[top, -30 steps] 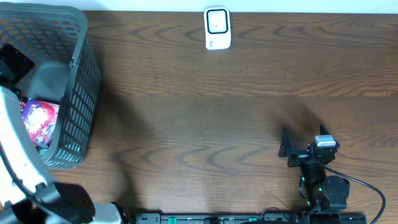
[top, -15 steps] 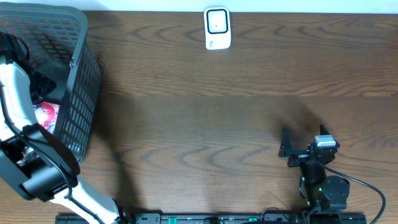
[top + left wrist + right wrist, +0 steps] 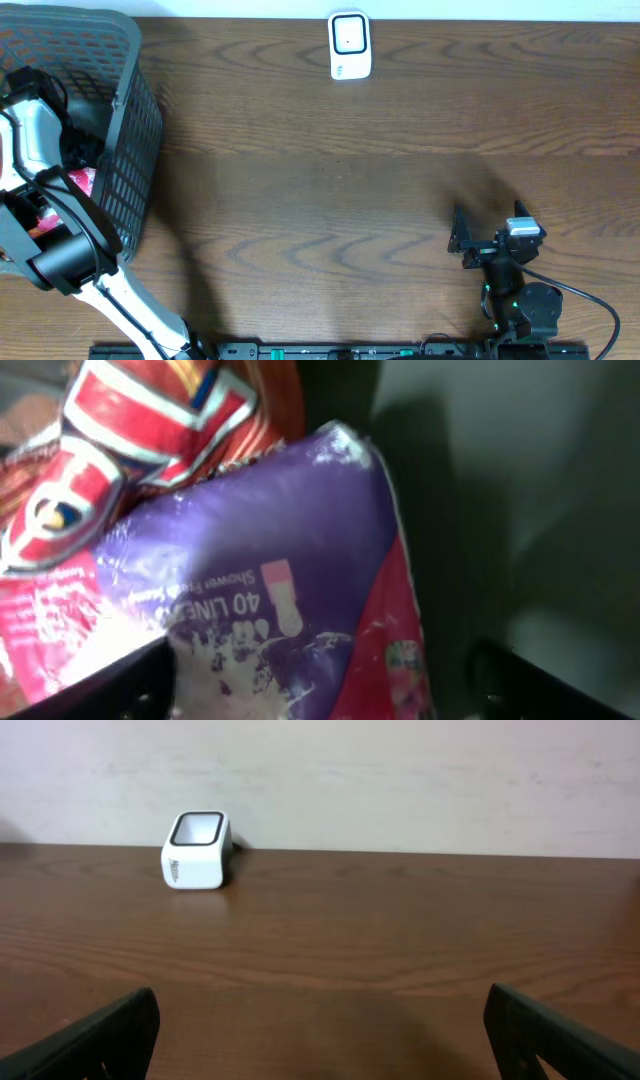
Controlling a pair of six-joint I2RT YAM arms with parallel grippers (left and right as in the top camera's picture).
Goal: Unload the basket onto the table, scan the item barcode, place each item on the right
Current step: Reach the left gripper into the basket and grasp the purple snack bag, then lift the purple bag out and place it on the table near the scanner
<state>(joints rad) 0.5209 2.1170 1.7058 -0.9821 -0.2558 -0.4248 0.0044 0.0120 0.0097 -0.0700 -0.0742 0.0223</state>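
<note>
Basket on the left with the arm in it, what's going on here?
The left arm is reaching down into the grey basket, its claw open over a purple packet that lies next to a red and white packet. Nothing is gripped yet. The right arm sits at the near right of the table, its claw open and empty, facing the white scanner at the far edge. No item is at the scanner yet.
</note>
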